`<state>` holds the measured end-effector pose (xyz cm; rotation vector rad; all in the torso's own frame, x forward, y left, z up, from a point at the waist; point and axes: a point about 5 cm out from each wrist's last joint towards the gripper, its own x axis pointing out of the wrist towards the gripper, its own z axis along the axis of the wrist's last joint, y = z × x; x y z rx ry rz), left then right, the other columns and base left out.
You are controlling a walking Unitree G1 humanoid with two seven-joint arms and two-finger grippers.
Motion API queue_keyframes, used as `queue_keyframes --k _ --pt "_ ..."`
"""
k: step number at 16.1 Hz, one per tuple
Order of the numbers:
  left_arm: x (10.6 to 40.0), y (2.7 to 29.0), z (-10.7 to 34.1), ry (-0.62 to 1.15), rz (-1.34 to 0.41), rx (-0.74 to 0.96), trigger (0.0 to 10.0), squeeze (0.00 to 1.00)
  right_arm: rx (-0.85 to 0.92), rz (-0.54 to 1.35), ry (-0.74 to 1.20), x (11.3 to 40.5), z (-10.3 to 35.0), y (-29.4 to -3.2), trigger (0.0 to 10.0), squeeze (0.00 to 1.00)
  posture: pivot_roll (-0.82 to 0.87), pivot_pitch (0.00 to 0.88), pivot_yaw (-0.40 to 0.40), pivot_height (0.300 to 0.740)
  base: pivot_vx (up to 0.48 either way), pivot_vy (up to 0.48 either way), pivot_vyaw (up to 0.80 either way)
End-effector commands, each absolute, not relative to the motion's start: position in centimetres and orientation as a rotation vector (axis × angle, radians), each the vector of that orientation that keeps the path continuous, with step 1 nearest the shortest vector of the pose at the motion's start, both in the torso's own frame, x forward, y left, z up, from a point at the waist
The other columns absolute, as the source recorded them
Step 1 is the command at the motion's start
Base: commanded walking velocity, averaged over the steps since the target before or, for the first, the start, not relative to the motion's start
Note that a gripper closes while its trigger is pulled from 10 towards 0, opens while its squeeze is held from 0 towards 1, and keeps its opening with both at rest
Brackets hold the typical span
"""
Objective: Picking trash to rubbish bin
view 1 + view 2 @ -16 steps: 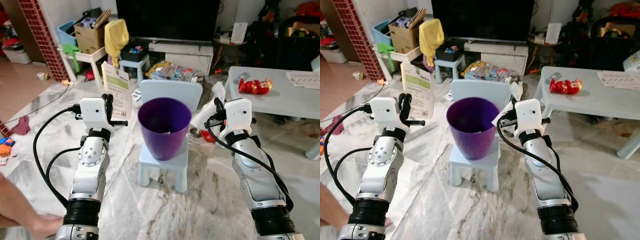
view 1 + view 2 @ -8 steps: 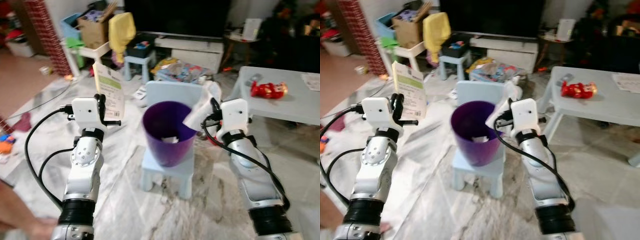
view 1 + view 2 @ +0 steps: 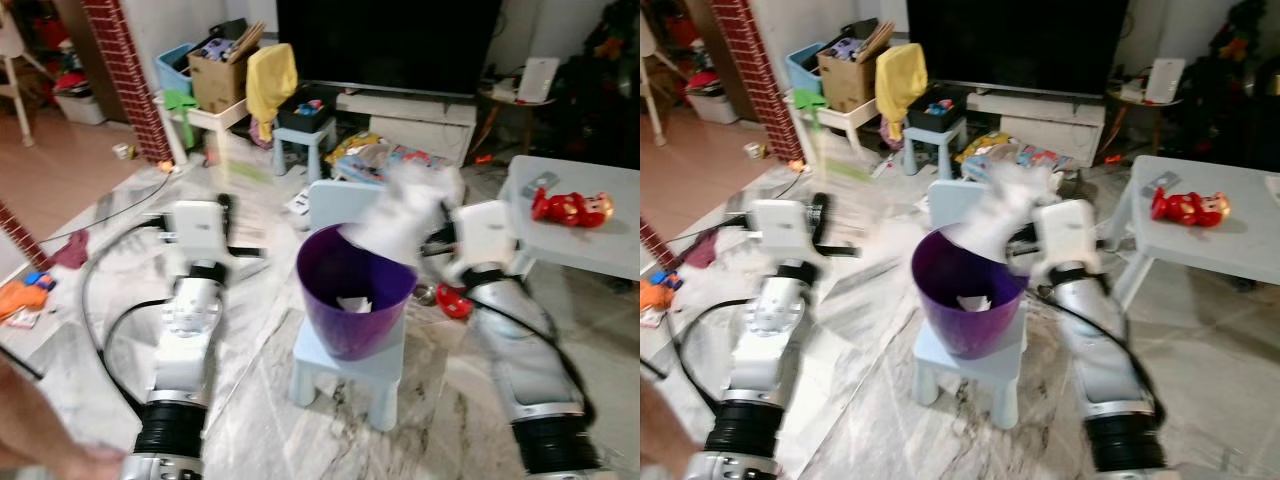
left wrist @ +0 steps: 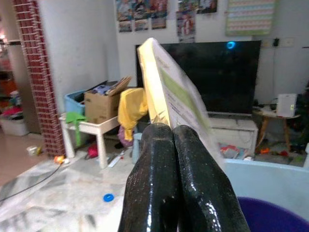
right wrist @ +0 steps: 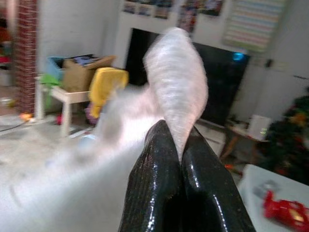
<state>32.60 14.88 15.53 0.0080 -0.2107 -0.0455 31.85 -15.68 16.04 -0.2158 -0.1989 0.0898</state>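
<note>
The purple bin [image 3: 357, 295] stands upright on a small pale blue chair [image 3: 350, 362] on the marble floor [image 3: 260, 400], and a scrap of white paper [image 3: 352, 303] lies at its bottom. In the head views both arms are blurred: the right gripper [image 3: 432, 238] sits just beside the bin's rim on the side nearer the grey table [image 3: 580, 235], and from it a smeared white plastic wrapper [image 3: 405, 210] reaches over the rim, its shape too blurred to read there. The right wrist view is clearer: the two black fingers [image 5: 154, 193] are pressed together on one edge of the wrapper, and a crinkled, translucent white piece rises from them to a rounded tip, while most of the wrapper spreads off to the left. The left gripper [image 3: 228, 222] is held on the bin's other side, well apart from it, toward the red brick pillar [image 3: 125, 75]; the head views show only a faint pale streak above it. The left wrist view shows what it holds: a flat cream card [image 4: 174, 94] with green and black print, seen almost edge-on, clamped at its lower edge between closed fingers [image 4: 147, 183], its long axis rising steeply away from them with the bin's rim beside it. A red toy [image 3: 568, 206] lies on the table, beyond the bin.
</note>
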Motion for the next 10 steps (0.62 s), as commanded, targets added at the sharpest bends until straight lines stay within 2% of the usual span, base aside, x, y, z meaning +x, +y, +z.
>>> queue_keyframes --k 1,10 --pt "32.70 16.11 16.12 -0.227 -0.006 0.021 0.0 0.00 -0.203 0.123 -0.214 31.96 16.41 -14.57 0.0 0.00 -0.04 0.000 -0.003 0.740 0.240 0.000 0.00" --pt "32.70 16.13 16.04 -0.224 -0.005 0.020 0.0 0.00 -0.206 0.125 -0.214 31.90 16.40 -14.58 0.0 0.00 -0.04 0.000 -0.005 0.740 0.027 0.000 0.00"
